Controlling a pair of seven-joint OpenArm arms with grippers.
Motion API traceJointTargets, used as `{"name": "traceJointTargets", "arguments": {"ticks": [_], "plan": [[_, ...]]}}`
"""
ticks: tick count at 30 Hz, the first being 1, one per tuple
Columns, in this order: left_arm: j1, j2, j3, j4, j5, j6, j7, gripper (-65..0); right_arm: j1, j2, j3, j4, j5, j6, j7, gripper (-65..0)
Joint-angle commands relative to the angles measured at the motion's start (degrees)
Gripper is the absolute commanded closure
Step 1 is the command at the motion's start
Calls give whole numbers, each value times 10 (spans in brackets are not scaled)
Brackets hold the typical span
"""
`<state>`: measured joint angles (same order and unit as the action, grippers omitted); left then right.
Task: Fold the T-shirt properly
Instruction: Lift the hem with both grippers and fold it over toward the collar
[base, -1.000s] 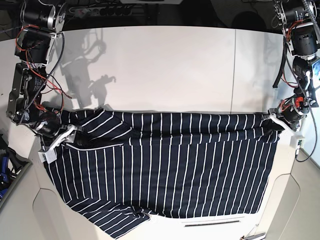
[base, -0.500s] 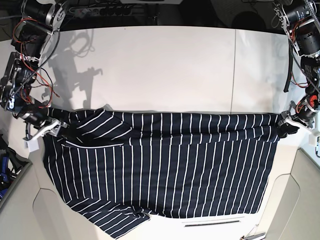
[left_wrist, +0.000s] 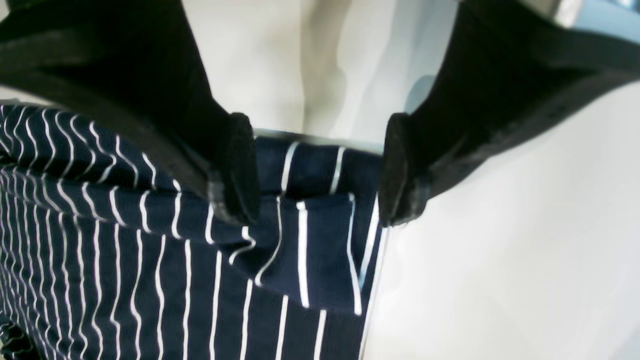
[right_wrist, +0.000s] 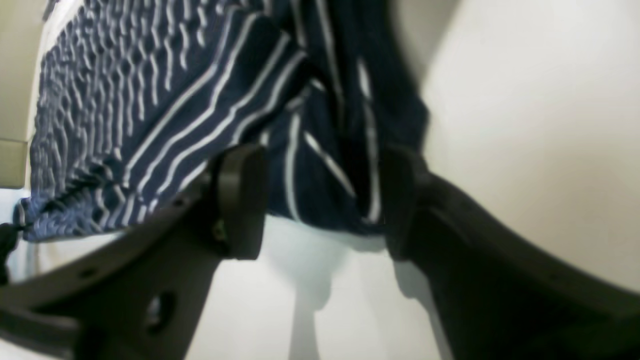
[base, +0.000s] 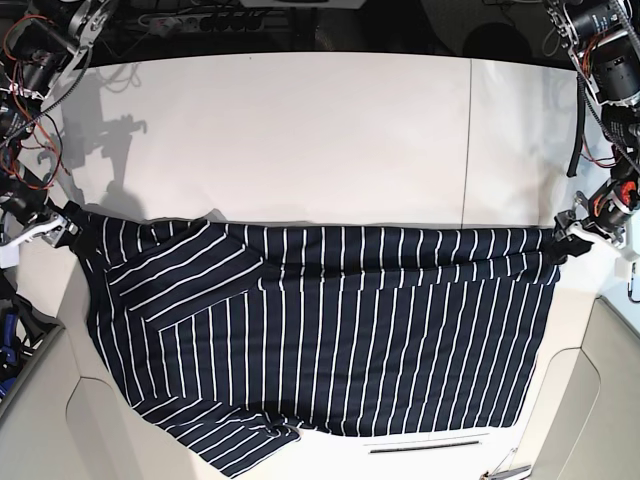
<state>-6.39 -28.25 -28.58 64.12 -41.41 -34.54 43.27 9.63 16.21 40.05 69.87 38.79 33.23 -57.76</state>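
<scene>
- T-shirt (base: 330, 330) lies spread on the white surface (base: 320, 140), one fold along its far edge; more folds remain.
- Left gripper (left_wrist: 317, 167) and right gripper (right_wrist: 320, 200) gape open astride its corners, gripping nothing.

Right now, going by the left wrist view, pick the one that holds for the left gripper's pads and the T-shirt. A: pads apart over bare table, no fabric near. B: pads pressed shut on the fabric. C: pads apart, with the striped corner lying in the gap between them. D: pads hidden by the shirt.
C: the left gripper has both pads standing apart, with the T-shirt corner showing in the gap.
</scene>
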Motion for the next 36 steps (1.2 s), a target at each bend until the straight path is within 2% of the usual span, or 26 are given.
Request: {"name": "traceJointTargets", "arguments": {"ticks": [1, 5, 9, 11, 16, 26, 36], "plan": [[-9, -13, -3, 8, -10, -7, -10, -410, 0, 12, 1, 9, 12, 1, 17, -352], [1, -13, -3, 7, -8, -6, -12, -471, -35, 12, 1, 9, 11, -1, 44, -360], [11, -13, -3, 6, 6, -3, -20, -471, -56, 11, 0, 9, 11, -1, 69, -396], [17, -13, -3, 6, 12, 10, -34, -471, -57, 11, 0, 8, 11, -1, 70, -396], [26, -6, -3, 5, 19, 11, -47, -471, -56, 9, -17, 7, 12, -1, 81, -396], [25, 31, -3, -38, 18, 11, -84, -471, -52, -32, -32, -1, 11, -5, 110, -396], [21, 40, -3, -42, 19, 11, -87, -470, -52, -40, -64, -5, 11, -5, 149, -396]]}}
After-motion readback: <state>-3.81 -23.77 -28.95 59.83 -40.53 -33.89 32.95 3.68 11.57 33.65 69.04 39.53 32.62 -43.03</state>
